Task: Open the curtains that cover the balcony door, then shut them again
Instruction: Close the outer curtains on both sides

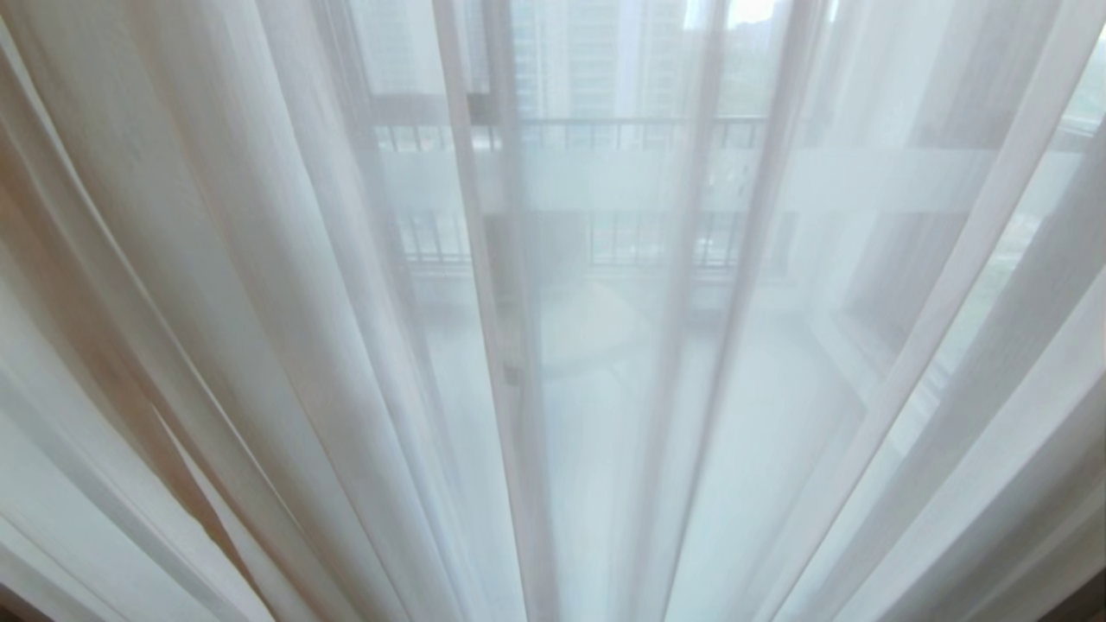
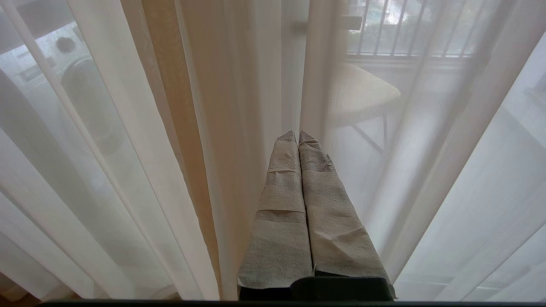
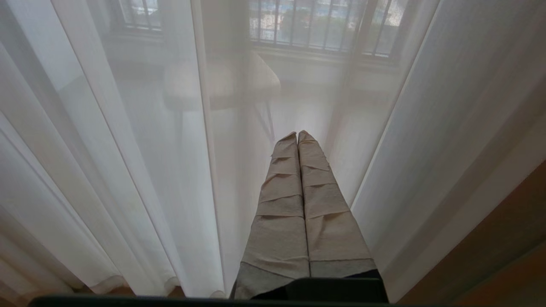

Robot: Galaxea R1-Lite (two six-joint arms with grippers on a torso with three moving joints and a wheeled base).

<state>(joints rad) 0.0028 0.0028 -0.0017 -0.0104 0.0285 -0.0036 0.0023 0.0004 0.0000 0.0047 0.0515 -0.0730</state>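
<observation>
The thin, see-through white sheer curtains [image 1: 605, 363] hang fully drawn across the tall dark-framed glass balcony door [image 1: 518, 285], their long pleats running straight from above down to the floor and filling the robot's whole field of vision. Neither arm shows from the head; each wrist camera finds its own hand pointed at the cloth. The left hand [image 2: 297, 135], its tape-wrapped fingers [image 2: 281, 200] pressed together and holding nothing, sits just short of the folds, close beside a strip of thicker cream-beige woven drape [image 2: 170, 85] showing behind the sheer. The right hand [image 3: 297, 135] is likewise closed and empty, facing a plainer stretch of sheer near a brown wooden floor [image 3: 503, 256] by the hem. A pale round-seated stool [image 3: 222, 81] and black railing bars [image 3: 307, 25] show faintly on the balcony through the fabric. Opening appears not yet begun: the cloth lies directly ahead of both hands, its folds vertical, so any pull would have to run sideways across them; the left hand looks the nearer to a gatherable bunch of pleats
</observation>
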